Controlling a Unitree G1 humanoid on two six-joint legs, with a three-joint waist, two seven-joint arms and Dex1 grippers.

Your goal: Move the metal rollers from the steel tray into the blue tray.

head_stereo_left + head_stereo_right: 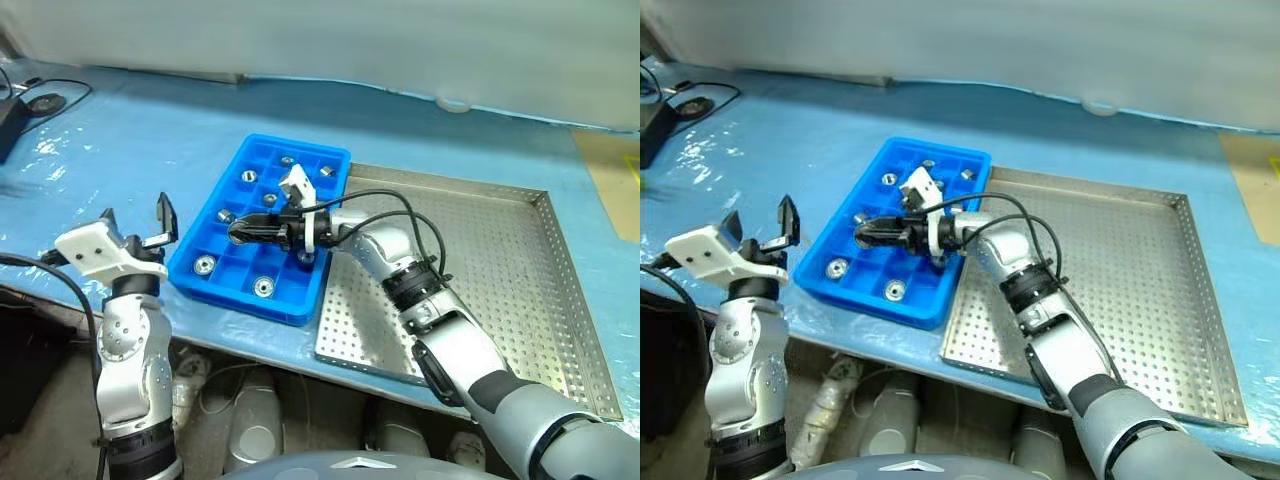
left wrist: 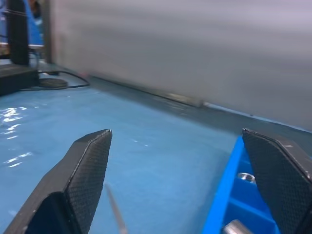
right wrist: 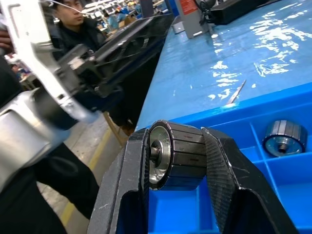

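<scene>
The blue tray point(image 1: 240, 298) lies left of centre on the blue-covered table, with the steel tray point(image 1: 500, 270) against its right side. Several metal rollers sit in the blue tray's compartments, such as one point(image 1: 205, 265) near the front left and another point(image 1: 264, 286) beside it. My right gripper point(image 1: 238, 233) reaches leftward over the middle of the blue tray and is shut on a metal roller point(image 3: 173, 156), which is gripped by its flat ends. My left gripper point(image 1: 137, 226) hangs open just left of the blue tray, near the table's front edge, with nothing between its fingers point(image 2: 87, 161).
A black box point(image 1: 10, 125) and a cable with a round puck point(image 1: 45, 100) lie at the back left. A brown sheet point(image 1: 610, 170) lies at the far right. A person point(image 3: 73, 14) stands beyond the table's left end.
</scene>
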